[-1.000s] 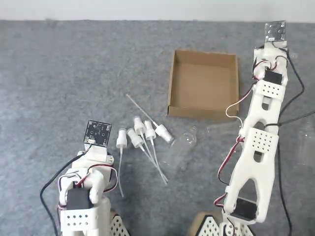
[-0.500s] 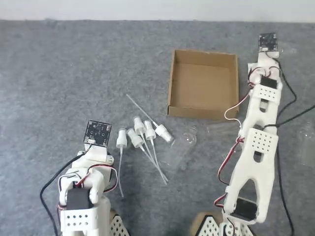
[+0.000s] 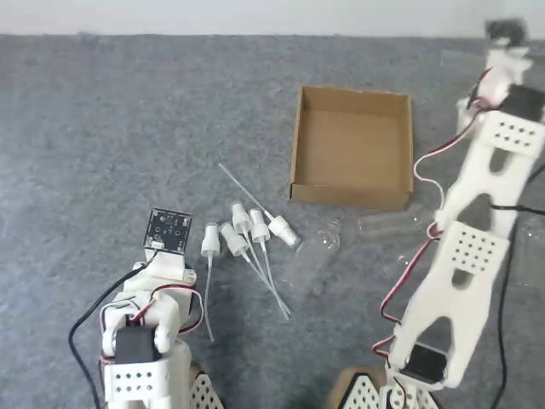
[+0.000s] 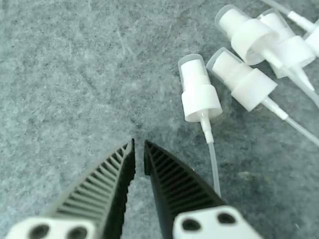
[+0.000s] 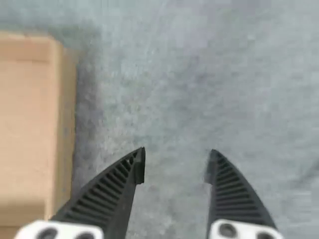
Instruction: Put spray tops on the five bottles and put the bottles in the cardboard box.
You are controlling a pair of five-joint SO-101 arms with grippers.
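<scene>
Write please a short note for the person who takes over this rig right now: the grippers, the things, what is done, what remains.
Left gripper: shut, holding nothing, over the grey mat beside the spray tops.
Right gripper: open, holding nothing, above the mat next to the cardboard box.
Things: five spray tops lie loose together. Clear bottles lie in front of the box; I can make out two.
Done: nothing; no bottle is capped or boxed.
Left: cap all five bottles, then box them.
</scene>
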